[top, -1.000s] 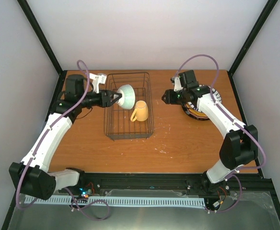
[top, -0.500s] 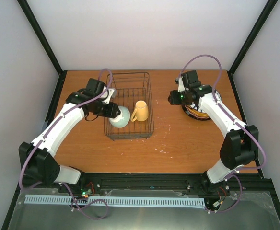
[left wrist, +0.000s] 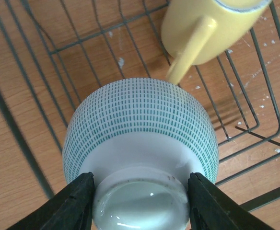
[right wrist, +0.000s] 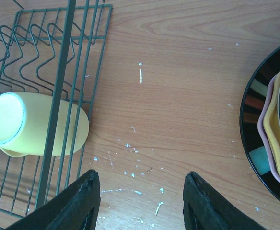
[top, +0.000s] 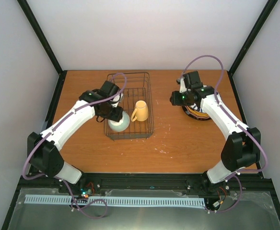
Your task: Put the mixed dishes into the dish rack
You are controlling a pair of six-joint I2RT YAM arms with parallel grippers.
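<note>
Nothing readable in any view: no words, labels, brands or numbers. The bowl (left wrist: 140, 124) carries only rows of small green dashes, the mug (left wrist: 207, 24) is plain yellow, and the plates (right wrist: 274, 134) show coloured patterns, not lettering.

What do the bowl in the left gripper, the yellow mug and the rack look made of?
The bowl: likely glazed ceramic, glossy, with printed teal dashes and a shiny foot ring. The yellow mug: probably glazed ceramic too, smooth with a pale rim, though plastic cannot be ruled out. The rack: thin dark wire, apparently painted or coated metal, matte.
</note>
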